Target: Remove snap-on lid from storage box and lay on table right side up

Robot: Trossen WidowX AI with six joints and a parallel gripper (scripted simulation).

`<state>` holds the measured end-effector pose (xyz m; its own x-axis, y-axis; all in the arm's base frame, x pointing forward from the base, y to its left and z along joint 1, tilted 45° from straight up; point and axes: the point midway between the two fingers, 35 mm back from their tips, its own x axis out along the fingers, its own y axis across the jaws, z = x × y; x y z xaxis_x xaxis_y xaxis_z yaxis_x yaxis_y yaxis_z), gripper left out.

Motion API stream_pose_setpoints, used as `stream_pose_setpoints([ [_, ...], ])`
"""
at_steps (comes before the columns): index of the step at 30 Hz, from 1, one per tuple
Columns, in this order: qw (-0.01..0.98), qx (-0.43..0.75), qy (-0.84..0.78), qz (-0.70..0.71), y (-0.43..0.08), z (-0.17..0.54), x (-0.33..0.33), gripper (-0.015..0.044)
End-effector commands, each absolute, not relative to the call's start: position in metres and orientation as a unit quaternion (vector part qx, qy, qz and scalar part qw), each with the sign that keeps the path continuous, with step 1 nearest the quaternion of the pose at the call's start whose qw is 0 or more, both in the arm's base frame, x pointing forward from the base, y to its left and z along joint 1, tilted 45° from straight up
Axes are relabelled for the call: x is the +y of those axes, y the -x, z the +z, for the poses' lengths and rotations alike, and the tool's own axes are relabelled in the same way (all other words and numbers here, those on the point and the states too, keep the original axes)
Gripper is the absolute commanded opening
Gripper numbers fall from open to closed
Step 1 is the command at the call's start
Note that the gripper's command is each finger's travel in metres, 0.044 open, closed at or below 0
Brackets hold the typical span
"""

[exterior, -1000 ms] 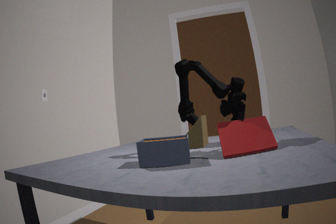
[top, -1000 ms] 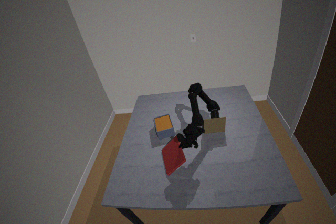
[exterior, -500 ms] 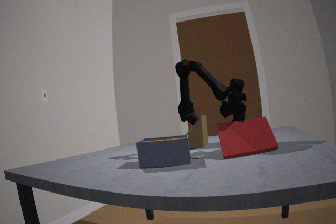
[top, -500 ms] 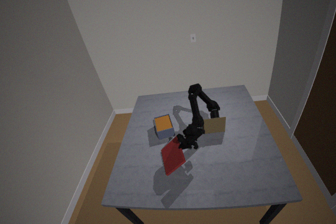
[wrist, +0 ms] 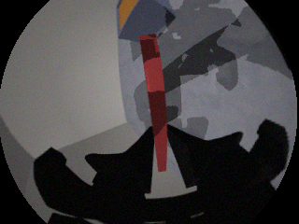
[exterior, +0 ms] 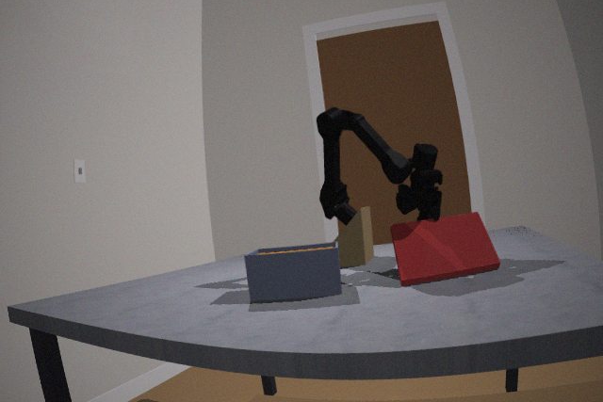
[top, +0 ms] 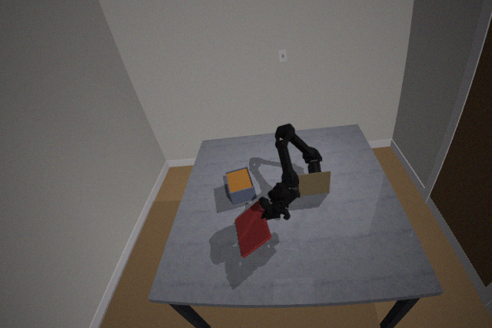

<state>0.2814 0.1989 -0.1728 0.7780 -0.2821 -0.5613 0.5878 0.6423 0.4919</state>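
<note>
Red lid gripped on a slant, off its box

One smooth, rectangular red lid (top: 253,233) (exterior: 446,249) (wrist: 155,77) tilts steeply between the black fingers (top: 262,211) (exterior: 428,218), which are closed on its upper edge; its broad face turns away from the arm. One blue-grey box (top: 243,194) (exterior: 294,275) (wrist: 146,21), open-topped with orange inside, sits nearer the left edge of the streaky grey tabletop (top: 337,253) (exterior: 194,319) (wrist: 224,107). One tan panel (top: 314,183) (exterior: 365,236) stands upright.

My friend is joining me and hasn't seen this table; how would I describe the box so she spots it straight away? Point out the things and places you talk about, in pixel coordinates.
On the grey table (top: 334,253) (exterior: 301,334), find the black arm (top: 284,157) (exterior: 332,159). Near it sits an open-topped blue-grey box (top: 243,194) (exterior: 294,275) (wrist: 142,21). Unlike the tilted red lid (top: 253,233) (exterior: 446,249) (wrist: 155,77) or upright tan board (top: 314,183) (exterior: 365,236), it shows orange inside.
</note>
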Motion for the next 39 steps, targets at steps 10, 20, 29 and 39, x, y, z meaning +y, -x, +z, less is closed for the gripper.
stream_pose_setpoints([
  [10, 0.877, 0.229, -0.335, -0.257, -0.281, -0.186, 0.184, 0.0],
  [20, 0.877, 0.229, -0.335, -0.257, -0.281, -0.191, 0.178, 0.0],
  [29, 0.877, 0.229, -0.335, -0.257, -0.281, -0.197, 0.173, 0.0],
  [39, 0.877, 0.228, -0.335, -0.257, -0.281, -0.202, 0.167, 0.0],
])
